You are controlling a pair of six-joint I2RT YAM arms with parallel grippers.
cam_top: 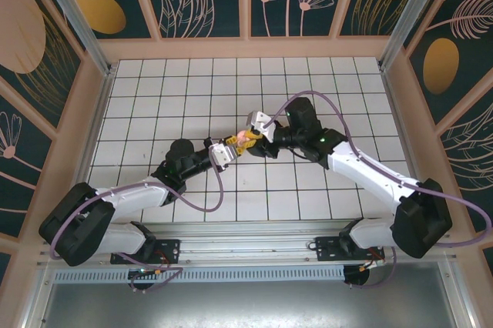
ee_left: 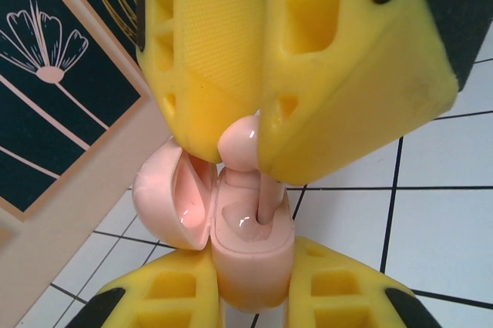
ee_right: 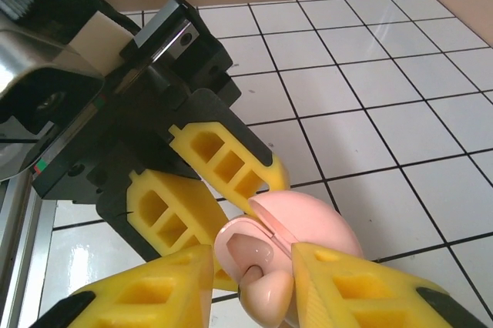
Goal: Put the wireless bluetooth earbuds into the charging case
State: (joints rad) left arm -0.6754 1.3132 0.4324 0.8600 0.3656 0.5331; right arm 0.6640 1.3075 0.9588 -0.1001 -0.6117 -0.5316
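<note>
White tiled tabletop point(cam_top: 323, 189), top view: the left gripper point(cam_top: 233, 147) is clamping the pink clamshell charging case point(cam_top: 245, 138). Left wrist view: the pale pink earbud point(ee_left: 243, 147) is standing stem-down in its socket point(ee_left: 258, 224). Right wrist view: the right gripper point(ee_right: 253, 255) is flanking the earbud head; pinching or loose cannot be told.

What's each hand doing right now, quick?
Left hand: closed on the open charging case.
Right hand: either side of an earbud whose stem is in the case; gripping or released cannot be told.
</note>
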